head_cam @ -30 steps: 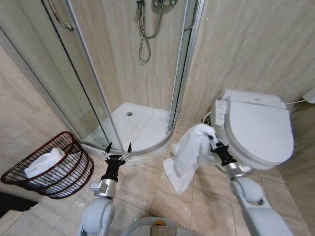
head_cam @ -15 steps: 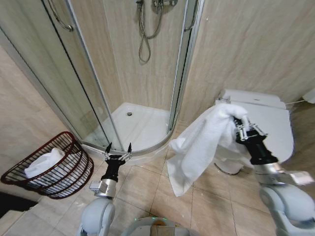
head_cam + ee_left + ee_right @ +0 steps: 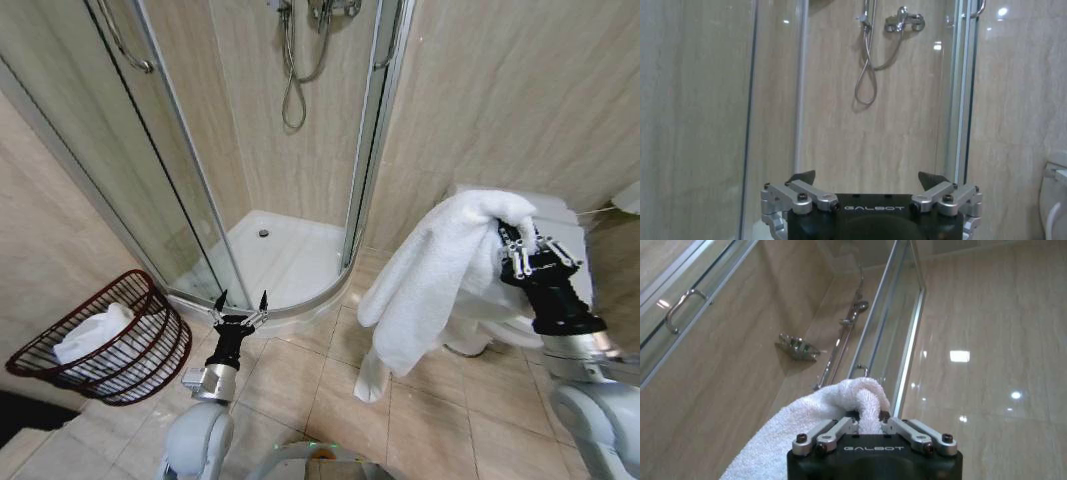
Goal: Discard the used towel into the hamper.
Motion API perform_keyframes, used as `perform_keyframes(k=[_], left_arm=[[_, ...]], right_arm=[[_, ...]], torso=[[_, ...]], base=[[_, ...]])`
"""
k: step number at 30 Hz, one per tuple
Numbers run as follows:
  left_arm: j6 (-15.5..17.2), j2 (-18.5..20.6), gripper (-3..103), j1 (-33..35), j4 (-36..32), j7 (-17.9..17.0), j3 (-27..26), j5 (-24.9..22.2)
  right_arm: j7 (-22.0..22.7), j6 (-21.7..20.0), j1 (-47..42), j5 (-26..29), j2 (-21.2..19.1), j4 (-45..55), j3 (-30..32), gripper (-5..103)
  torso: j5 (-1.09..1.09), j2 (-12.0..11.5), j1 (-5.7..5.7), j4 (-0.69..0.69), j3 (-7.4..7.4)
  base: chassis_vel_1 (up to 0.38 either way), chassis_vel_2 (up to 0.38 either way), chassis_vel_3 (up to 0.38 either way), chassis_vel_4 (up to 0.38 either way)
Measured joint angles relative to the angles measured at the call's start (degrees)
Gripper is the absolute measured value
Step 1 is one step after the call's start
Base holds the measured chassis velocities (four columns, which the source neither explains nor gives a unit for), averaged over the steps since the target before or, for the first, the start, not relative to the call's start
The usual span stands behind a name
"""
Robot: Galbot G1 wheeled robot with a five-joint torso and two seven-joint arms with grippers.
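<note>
Fingers of the right gripper (image 3: 520,252) pinch a top fold of the white towel (image 3: 435,275), held aloft at right of frame before the toilet (image 3: 570,232); cloth hangs toward the tiled floor (image 3: 300,385). Left gripper (image 3: 241,310) sits low centre-left, fingers spread wide, holding nothing. Hamper (image 3: 140,365) stands at lower left, another white towel (image 3: 90,335) inside, beside the shower enclosure (image 3: 270,245).
</note>
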Motion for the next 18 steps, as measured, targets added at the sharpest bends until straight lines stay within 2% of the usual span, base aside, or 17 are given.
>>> perform_keyframes(k=[18], left_arm=[[0.0,0.0,100,0.0,0.0,0.0,0.0,0.0]], right_arm=[[0.9,0.4,-1.5,-0.2,1.8,2.6,-0.9,12]], torso=[[0.00,4.6,1.53,0.00,3.05]], base=[[0.000,0.000,0.000,0.000]])
